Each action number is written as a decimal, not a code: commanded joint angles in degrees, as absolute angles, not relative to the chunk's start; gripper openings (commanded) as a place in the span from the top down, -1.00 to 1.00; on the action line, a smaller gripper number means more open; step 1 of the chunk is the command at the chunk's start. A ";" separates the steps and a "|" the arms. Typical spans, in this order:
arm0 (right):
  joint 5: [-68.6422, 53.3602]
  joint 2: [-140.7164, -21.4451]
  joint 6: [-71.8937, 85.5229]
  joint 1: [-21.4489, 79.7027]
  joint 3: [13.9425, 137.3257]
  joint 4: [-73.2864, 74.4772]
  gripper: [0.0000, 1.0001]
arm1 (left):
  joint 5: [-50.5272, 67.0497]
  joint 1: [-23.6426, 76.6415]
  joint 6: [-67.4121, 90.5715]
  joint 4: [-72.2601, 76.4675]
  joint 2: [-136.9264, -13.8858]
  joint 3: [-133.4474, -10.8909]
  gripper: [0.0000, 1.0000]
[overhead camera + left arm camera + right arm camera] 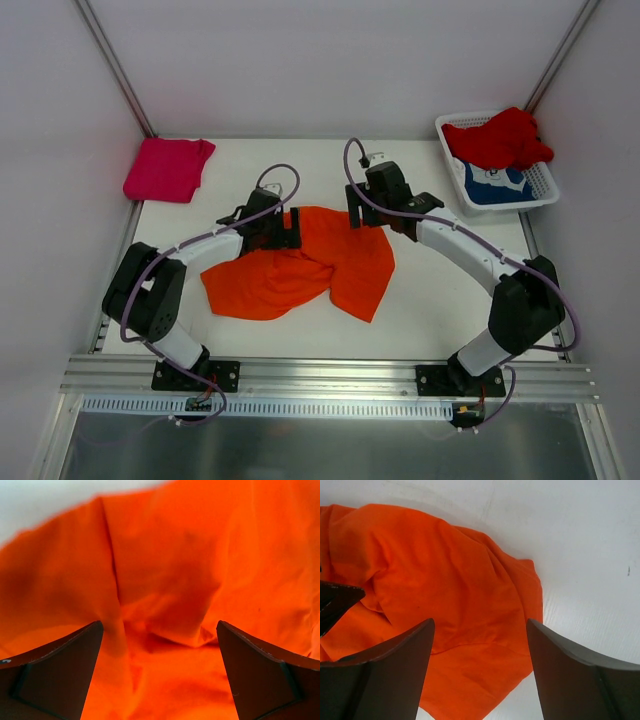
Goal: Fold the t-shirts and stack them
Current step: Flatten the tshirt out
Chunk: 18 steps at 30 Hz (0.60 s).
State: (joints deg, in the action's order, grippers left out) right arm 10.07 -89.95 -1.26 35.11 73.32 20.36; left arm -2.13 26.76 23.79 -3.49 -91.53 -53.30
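A bright orange t-shirt [310, 265] lies crumpled in the middle of the table. My left gripper [283, 229] is open right over its far left edge; the cloth [165, 610] fills the left wrist view between the spread jaws. My right gripper [365, 213] is open above the shirt's far right corner, and the cloth [445, 600] shows between its jaws. A folded magenta-pink t-shirt [167, 168] lies at the far left. A red t-shirt [500, 138] and a blue t-shirt with white print [497, 184] lie in the basket.
A white lattice basket [545, 192] stands at the far right corner. Grey walls enclose the table on three sides. An aluminium rail [330, 375] runs along the near edge by the arm bases.
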 commanded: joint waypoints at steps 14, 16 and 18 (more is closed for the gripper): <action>9.58 -93.25 3.25 34.81 69.52 18.28 -0.53 | -7.90 42.60 34.44 -20.47 -65.50 -45.62 -0.98; 9.49 -93.25 3.51 34.89 69.52 18.11 -0.54 | -8.78 44.81 36.03 -22.49 -64.60 -44.92 -0.98; 9.58 -93.16 3.52 34.89 69.70 18.02 -0.54 | -9.40 47.02 38.75 -23.55 -64.51 -41.85 -0.98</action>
State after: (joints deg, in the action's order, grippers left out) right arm 10.00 -93.43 2.22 35.07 68.42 19.42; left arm -6.81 44.42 33.52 -17.85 -64.99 -45.41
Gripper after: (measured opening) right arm 0.769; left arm 0.991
